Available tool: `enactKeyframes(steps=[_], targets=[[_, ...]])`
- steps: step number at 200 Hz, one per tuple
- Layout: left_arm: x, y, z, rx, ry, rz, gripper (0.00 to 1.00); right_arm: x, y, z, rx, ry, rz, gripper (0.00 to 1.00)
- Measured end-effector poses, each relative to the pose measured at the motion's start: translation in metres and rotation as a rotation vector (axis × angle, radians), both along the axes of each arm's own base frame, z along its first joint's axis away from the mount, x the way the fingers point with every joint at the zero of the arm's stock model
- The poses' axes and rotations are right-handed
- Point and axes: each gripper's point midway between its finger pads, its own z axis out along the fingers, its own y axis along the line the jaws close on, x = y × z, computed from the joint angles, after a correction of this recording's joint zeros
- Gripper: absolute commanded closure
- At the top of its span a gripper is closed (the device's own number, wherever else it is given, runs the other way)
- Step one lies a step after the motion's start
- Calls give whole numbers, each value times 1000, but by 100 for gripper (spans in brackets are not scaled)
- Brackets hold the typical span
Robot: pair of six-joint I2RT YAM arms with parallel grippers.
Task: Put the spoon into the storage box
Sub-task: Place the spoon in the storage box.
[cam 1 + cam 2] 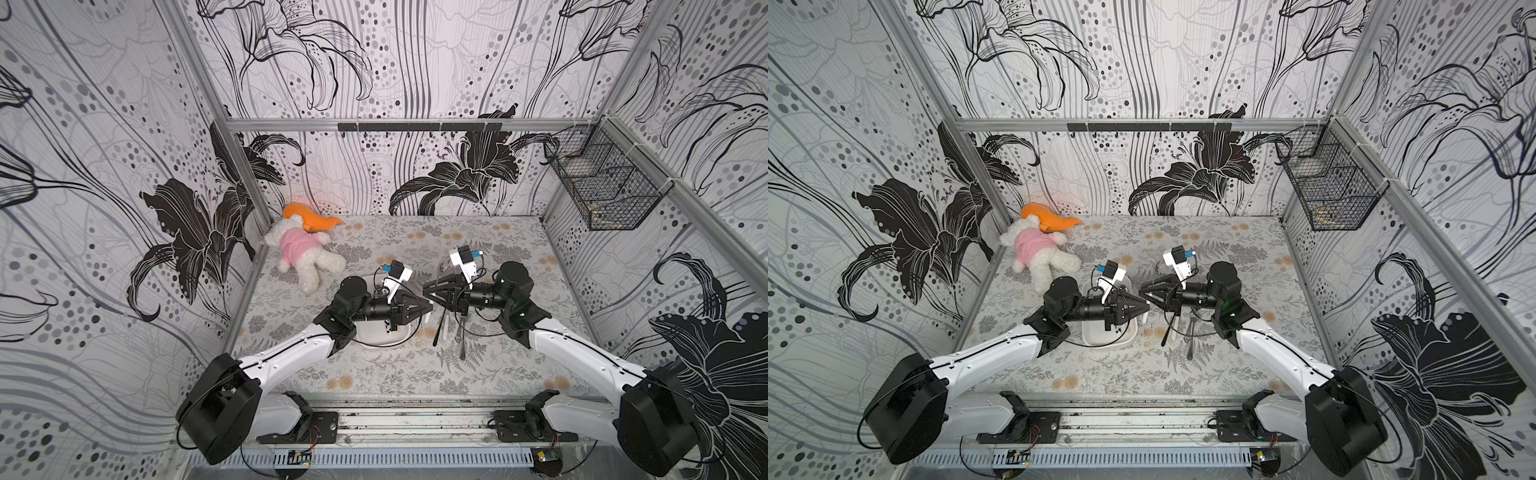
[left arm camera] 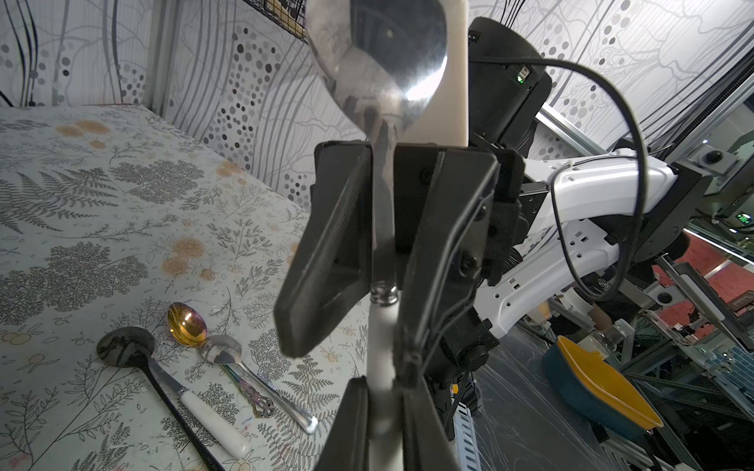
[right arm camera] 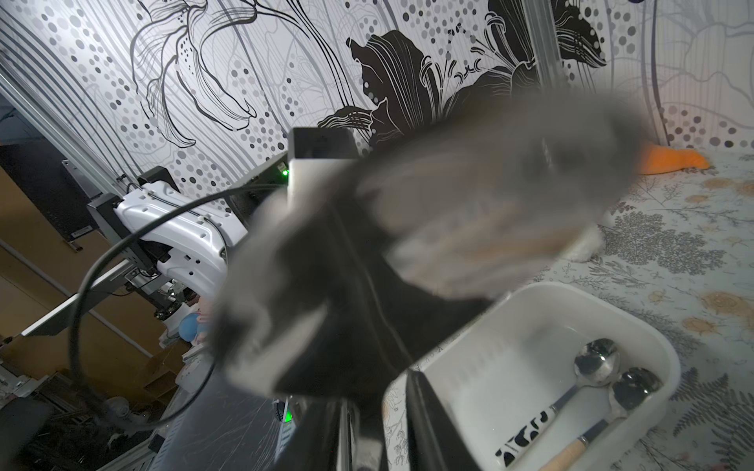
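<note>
Left gripper point(image 1: 430, 308) pinches the white handle of the spoon point(image 2: 383, 81), holding it in the air just beside the storage box point(image 3: 530, 293), not in it. Right gripper point(image 1: 424, 289) has its jaws set narrowly around the spoon's metal neck; whether they press it is unclear. Inside the white box lie a cow-patterned spoon point(image 3: 597, 361) and a wooden-handled spoon point(image 3: 634, 387). A black spoon point(image 2: 124, 346), a gold spoon point(image 2: 187, 324) and a silver spoon point(image 2: 222, 350) lie on the floral table point(image 1: 374, 374).
</note>
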Motion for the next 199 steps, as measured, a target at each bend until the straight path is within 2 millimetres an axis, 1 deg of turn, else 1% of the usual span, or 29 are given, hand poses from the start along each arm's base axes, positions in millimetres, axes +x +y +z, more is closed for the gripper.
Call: enactKeyframes(steps=[18, 53, 71, 98, 143, 154, 181, 188, 192, 199], targets=[[0, 0, 0, 0, 1, -2, 100, 0, 0, 0, 0, 5, -2, 72], [0, 0, 1, -7, 3, 0, 100, 2, 1, -5, -11, 19, -1, 64], [1, 2, -1, -11, 12, 6, 100, 2, 1, -9, -21, 28, 2, 64], [2, 4, -2, -12, 23, 7, 100, 1, 1, -12, -29, 38, 5, 66], [3, 5, -3, -17, 33, 12, 100, 0, 1, -12, -32, 40, 7, 75], [3, 5, -3, -17, 36, 11, 100, 0, 1, -12, -32, 39, 11, 80], [4, 7, -4, -16, 37, 16, 100, -2, 2, -11, -29, 44, 18, 97], [4, 7, -4, -17, 37, 17, 100, -2, 2, -11, -29, 54, 17, 100], [4, 7, -4, -17, 37, 19, 95, -2, 2, -11, -28, 56, 16, 100], [5, 7, -4, -16, 37, 24, 75, -1, 3, -11, -27, 63, 13, 100]])
